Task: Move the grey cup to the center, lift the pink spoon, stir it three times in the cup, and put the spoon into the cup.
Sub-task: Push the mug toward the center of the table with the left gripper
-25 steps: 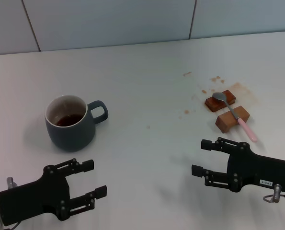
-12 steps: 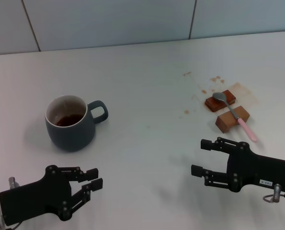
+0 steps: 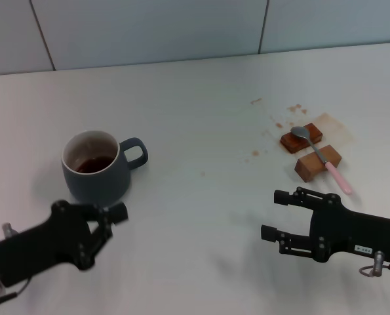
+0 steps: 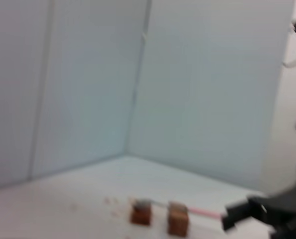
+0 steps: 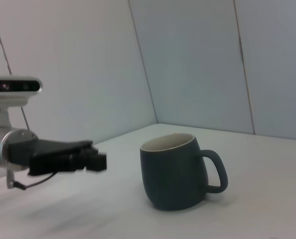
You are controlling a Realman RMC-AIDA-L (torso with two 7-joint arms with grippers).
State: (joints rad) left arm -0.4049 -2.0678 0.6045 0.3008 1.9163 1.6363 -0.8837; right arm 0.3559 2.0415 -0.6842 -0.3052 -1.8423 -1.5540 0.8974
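The grey cup (image 3: 96,168) stands on the left of the white table, handle toward the centre, with brown liquid inside; it also shows in the right wrist view (image 5: 175,172). My left gripper (image 3: 118,212) is just in front of the cup, fingers together and empty; it also shows in the right wrist view (image 5: 96,160). The pink spoon (image 3: 322,156) lies across two brown blocks at the right, bowl away from me; its handle shows in the left wrist view (image 4: 203,213). My right gripper (image 3: 274,214) is open and empty, in front of the spoon.
The two brown blocks (image 3: 302,138) (image 3: 318,164) sit among brown stains (image 3: 293,110) on the table's right. A tiled wall (image 3: 181,26) runs behind the table. My right gripper also shows in the left wrist view (image 4: 245,213).
My left gripper's fingers have closed from wide open, and the gripper has moved forward to the cup's near side. The right arm, cup and spoon have not moved.
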